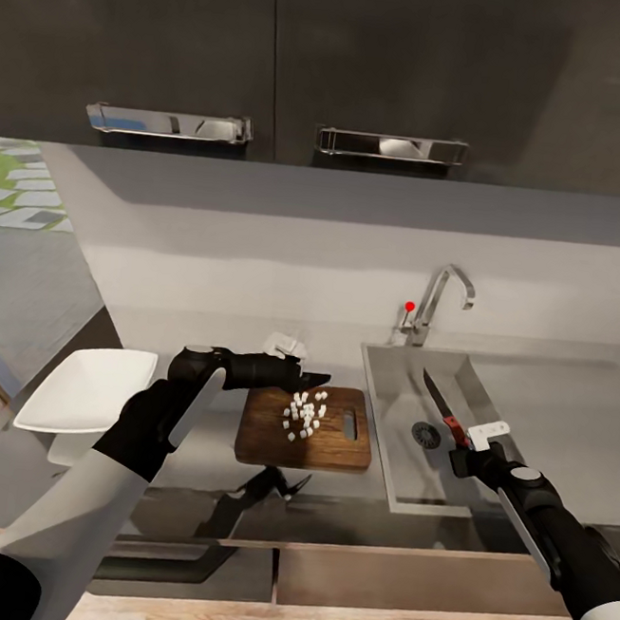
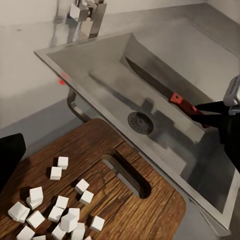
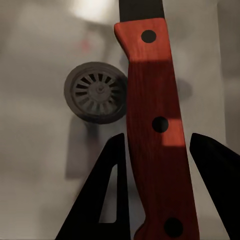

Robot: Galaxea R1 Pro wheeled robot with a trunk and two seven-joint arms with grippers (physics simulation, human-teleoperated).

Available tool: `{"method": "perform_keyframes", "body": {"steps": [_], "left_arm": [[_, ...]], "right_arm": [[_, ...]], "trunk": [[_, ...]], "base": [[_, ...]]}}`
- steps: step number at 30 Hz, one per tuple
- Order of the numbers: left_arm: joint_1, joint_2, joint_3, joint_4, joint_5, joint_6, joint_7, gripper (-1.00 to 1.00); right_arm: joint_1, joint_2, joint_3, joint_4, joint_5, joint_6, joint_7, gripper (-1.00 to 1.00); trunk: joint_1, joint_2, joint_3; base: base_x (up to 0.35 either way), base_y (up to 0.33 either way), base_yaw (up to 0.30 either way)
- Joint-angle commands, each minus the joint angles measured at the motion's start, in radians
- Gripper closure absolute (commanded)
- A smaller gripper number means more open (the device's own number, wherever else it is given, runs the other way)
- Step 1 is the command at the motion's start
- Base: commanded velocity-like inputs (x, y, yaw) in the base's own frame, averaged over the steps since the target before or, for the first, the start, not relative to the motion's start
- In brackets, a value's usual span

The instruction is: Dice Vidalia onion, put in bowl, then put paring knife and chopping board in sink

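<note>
Diced onion (image 1: 304,414) lies as small white cubes on the dark brown chopping board (image 1: 324,445), on the countertop (image 1: 190,450) just left of the sink (image 1: 381,403). My left gripper (image 1: 314,379) hovers open over the board's far edge, and one dark finger (image 2: 10,155) shows beside the cubes (image 2: 60,210). The paring knife (image 1: 444,412) hangs over the basin near the drain (image 1: 426,435), blade pointing away. My right gripper (image 1: 464,448) is shut on its reddish handle (image 3: 157,130), a finger (image 3: 107,190) on each side. The white bowl (image 1: 87,392) sits at the counter's left end.
The chrome faucet (image 1: 440,300) with its red-tipped lever (image 1: 410,307) stands behind the basin. A flat drainboard (image 1: 565,423) stretches to the right. Dark upper cabinets with chrome handles (image 1: 169,123) hang above. The counter's front edge (image 1: 323,545) runs close below my arms.
</note>
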Motion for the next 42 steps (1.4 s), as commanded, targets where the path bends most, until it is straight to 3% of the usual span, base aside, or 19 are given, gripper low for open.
{"method": "perform_keyframes", "body": {"steps": [1,19,24,34,36,42], "left_arm": [[-0.001,0.0,0.0,0.0,0.005,0.007,0.0,-1.0],[-0.001,0.0,0.0,0.0,0.005,0.007,0.0,-1.0],[-0.001,0.0,0.0,0.0,0.005,0.007,0.0,-1.0],[-0.001,-0.001,0.0,0.0,0.005,0.007,0.0,-1.0],[-0.001,-0.001,0.0,-0.001,0.005,0.007,0.0,-1.0],[-0.001,-0.001,0.0,0.0,0.005,0.007,0.0,-1.0]], "right_arm": [[-0.001,-0.001,0.002,-0.001,-0.01,0.005,-0.002,1.0],[0.0,0.002,0.007,0.016,-0.01,0.015,-0.023,1.0],[-0.007,0.024,0.008,0.094,-0.01,0.015,-0.056,1.0],[-0.045,0.048,0.008,0.224,-0.01,0.014,-0.06,1.0],[-0.059,0.066,0.009,0.261,-0.01,0.013,-0.06,1.0],[-0.065,0.088,0.01,0.282,-0.009,0.013,-0.061,1.0]], "trunk": [[0.001,-0.002,-0.004],[0.001,-0.002,-0.016],[0.001,-0.002,-0.016],[0.001,-0.002,-0.016],[0.001,-0.002,-0.016],[0.001,-0.002,-0.016]], "base": [[0.0,0.0,0.0],[0.111,0.0,0.0],[0.002,0.0,0.0],[0.0,0.0,0.0],[0.0,0.0,0.0],[0.0,0.0,0.0]]}}
